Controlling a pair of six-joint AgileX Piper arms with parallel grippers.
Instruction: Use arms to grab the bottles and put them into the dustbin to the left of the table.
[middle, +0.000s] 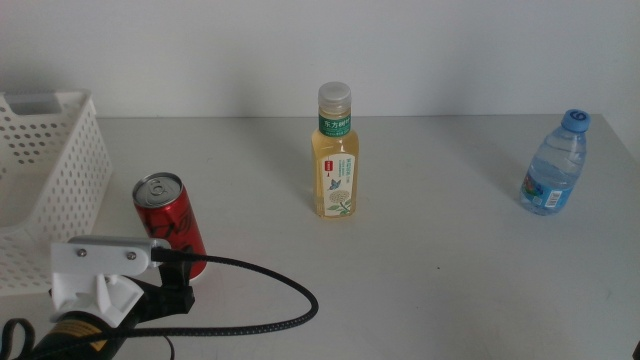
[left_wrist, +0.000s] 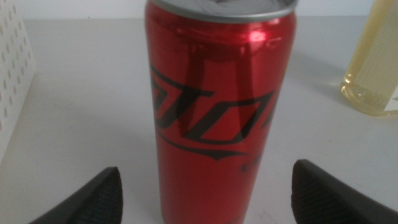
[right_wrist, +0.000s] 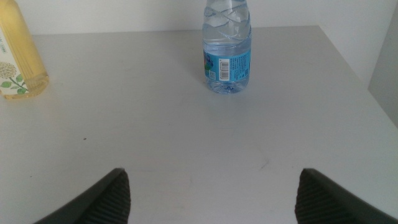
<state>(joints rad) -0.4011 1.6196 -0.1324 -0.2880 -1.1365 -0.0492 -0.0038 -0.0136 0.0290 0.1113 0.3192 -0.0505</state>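
Spread wide, my left gripper (left_wrist: 205, 199) straddles the red soda can (left_wrist: 221, 106); thin, slick, dentable walls, so I'd pinch mid-body, then swing toward the dustbin (middle: 50, 190) at ten o'clock.

one red soda can (middle: 170, 222), two bottles (middle: 336, 152) (middle: 555, 165), one white basket (middle: 45, 180)

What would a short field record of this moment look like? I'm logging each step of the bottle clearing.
left gripper: open, fingers either side of the red soda can, not touching
right gripper: open, facing the water bottle, well short of it
tea bottle: upright, mid-table
dustbin: at the table's left, none of the three inside
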